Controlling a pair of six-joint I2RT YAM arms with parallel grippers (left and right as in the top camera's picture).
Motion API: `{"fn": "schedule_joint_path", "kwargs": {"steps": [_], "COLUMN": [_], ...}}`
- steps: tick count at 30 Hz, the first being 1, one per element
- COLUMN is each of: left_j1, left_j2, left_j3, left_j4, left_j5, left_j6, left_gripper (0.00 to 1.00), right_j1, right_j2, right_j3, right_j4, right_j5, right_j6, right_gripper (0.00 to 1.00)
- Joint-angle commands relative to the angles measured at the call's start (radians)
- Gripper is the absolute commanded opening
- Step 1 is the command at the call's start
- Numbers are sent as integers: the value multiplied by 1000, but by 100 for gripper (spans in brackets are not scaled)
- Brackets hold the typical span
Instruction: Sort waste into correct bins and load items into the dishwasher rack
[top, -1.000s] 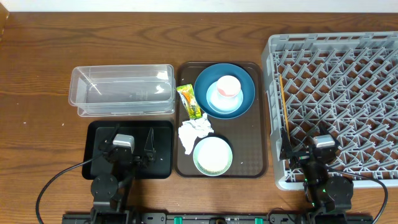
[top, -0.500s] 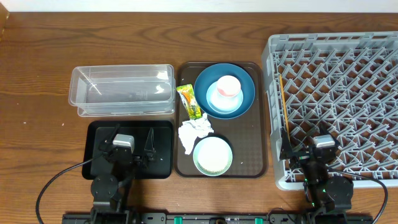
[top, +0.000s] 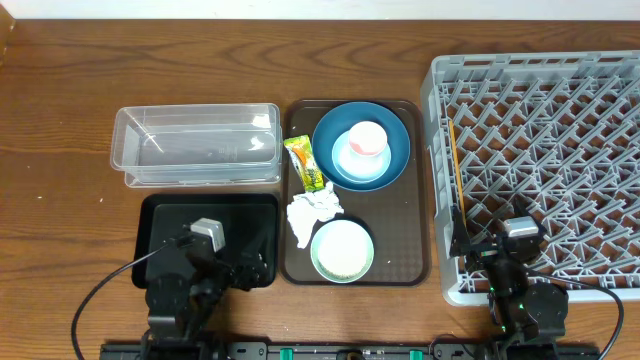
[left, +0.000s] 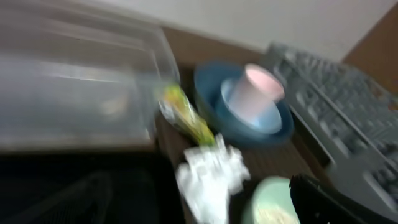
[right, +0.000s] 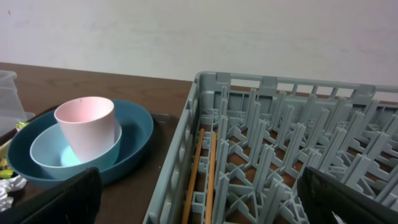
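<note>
**Soft tissue lies just right of the open left gripper**

The crumpled white tissue (top: 313, 213) sits on the brown serving tray (top: 400, 265), left of centre in the overhead view. It lies between the yellow-green wrapper (top: 307, 163) above it and the mint-green bowl (top: 342, 250) below and to its right. It should be nearly weightless and will collapse under the fingers. A pinch across its raised folds looks safest, since a low scoop might snag the wrapper (itself thin, slick and likely to slide).

The left gripper (top: 250, 268) hangs over the lower right corner of the black tray (top: 160, 215), angled toward the serving tray. Its jaws are spread wide with nothing between them. The tissue lies up and to the right of it, near but not touching. The left wrist view is blurred, with the tissue at bottom centre.

The right gripper (right: 202, 196) is also wide and empty, over the near edge of the grey rack (top: 540, 130) at lower right. It is well apart from the tissue. The blue plate (top: 395, 140) holds the light-blue bowl (top: 350, 172) and pink cup (top: 366, 140), all stiff and probably slippery.
</note>
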Motion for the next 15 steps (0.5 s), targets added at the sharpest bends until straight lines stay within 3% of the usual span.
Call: {"fn": "schedule_joint_path", "kwargs": {"steps": [1, 6, 15], "left_j1": [5, 5, 5], "left_j2": [8, 116, 639], "left_j3": [135, 364, 817], "left_j4": [-63, -190, -626], "left_j5": [58, 11, -16], "left_j6": [-53, -54, -43], "left_gripper": [94, 94, 95], "right_j1": [10, 11, 10], "right_j2": [2, 2, 2], "right_j3": [-1, -1, -1], "right_j4": [-4, -4, -4], "right_j5": [0, 0, 0], "right_j6": [-11, -11, -10], "right_gripper": [99, 99, 99]}}
